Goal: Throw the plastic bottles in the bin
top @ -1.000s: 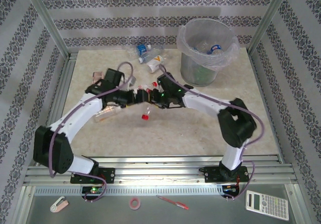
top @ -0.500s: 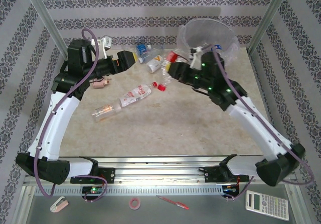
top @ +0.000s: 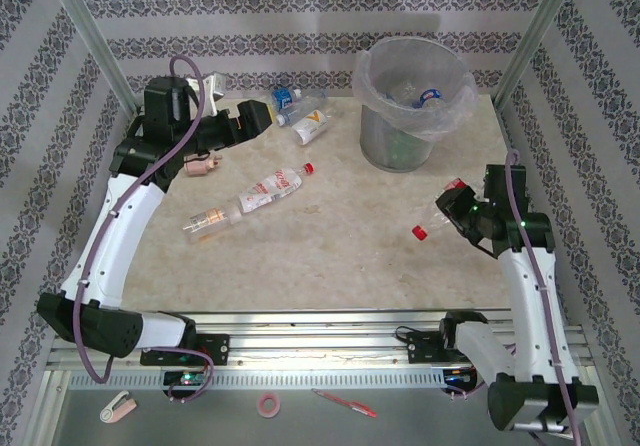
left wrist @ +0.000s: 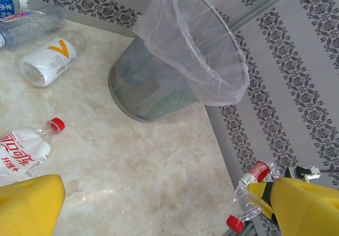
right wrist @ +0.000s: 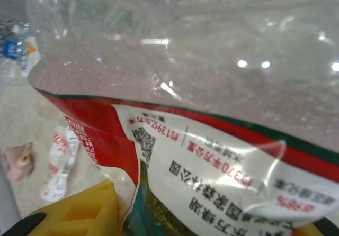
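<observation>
Left gripper (top: 255, 116): hangs above the far left part of the table (top: 340, 266), points toward the bin (top: 398, 144), yellow fingers (left wrist: 29, 204) spread wide, touches no bottle.

Right gripper (top: 448, 216): hovers over the right side of the table toward the front, well apart from the bin. Clamps narrowly on a red-capped bottle (top: 425, 229), cap turned toward the middle of the table. Seen from the right wrist: crumpled clear plastic with a red, white and green label pressed right up against the camera, one yellow finger (right wrist: 79, 209) touching it at the lower left. Seen from the left wrist: same bottle (left wrist: 248, 196) partly behind a yellow finger.

Bin: stands upright at the far right of the table, lined with a clear bag folded over the rim, holds several bottles, among them one with a blue label (top: 430, 96).

On the table, lying flat:
- red-labelled bottle (top: 270, 188), left of the middle, cap toward the bin;
- orange-labelled bottle (top: 212, 223), just beside its base end, nearer the front;
- white bottle (top: 308, 124) with an orange mark, between the left gripper and the bin;
- blue-labelled bottle (top: 288, 96), at the far wall, just behind the white one.

Under the left arm: small pink thing (top: 200, 166).

Below the front rail: calculator (top: 532, 408), red pen (top: 343, 403), tape roll (top: 268, 403).
</observation>
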You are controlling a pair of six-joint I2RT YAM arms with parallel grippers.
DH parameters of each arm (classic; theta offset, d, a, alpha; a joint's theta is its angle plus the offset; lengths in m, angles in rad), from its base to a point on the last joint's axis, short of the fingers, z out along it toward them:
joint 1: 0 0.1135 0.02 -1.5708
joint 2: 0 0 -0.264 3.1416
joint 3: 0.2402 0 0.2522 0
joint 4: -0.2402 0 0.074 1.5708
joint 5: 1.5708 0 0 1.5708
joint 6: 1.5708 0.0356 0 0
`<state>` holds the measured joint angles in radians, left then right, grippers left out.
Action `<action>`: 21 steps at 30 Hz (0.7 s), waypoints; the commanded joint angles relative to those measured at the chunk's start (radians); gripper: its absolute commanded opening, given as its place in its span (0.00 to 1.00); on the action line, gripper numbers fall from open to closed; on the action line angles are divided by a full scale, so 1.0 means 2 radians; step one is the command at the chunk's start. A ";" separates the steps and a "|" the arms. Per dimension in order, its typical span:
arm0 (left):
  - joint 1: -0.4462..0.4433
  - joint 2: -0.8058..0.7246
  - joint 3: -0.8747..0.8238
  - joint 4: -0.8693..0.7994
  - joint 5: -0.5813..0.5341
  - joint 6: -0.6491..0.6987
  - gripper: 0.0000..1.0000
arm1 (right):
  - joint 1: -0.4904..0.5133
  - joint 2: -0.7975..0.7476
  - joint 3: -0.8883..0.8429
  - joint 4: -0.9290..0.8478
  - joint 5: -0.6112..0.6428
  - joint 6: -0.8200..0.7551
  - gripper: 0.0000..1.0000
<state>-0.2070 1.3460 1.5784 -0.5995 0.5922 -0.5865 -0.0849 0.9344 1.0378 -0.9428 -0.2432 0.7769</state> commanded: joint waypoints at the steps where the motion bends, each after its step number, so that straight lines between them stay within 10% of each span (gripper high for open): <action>1: 0.006 0.006 0.021 -0.023 -0.013 0.013 1.00 | -0.017 0.035 0.055 0.026 -0.031 -0.023 0.23; 5: 0.007 0.010 0.018 -0.025 -0.022 0.015 1.00 | -0.015 0.131 0.191 0.145 -0.099 0.011 0.29; 11: 0.006 0.009 -0.027 0.006 -0.015 0.000 1.00 | -0.005 0.302 0.464 0.132 -0.148 0.012 0.68; 21: -0.009 0.050 -0.070 0.030 -0.008 -0.011 1.00 | -0.024 0.255 0.372 0.163 -0.189 0.017 0.86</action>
<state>-0.2104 1.4223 1.4483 -0.5854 0.5716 -0.6075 -0.1226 1.5181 1.8198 -0.6292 -0.5842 0.8196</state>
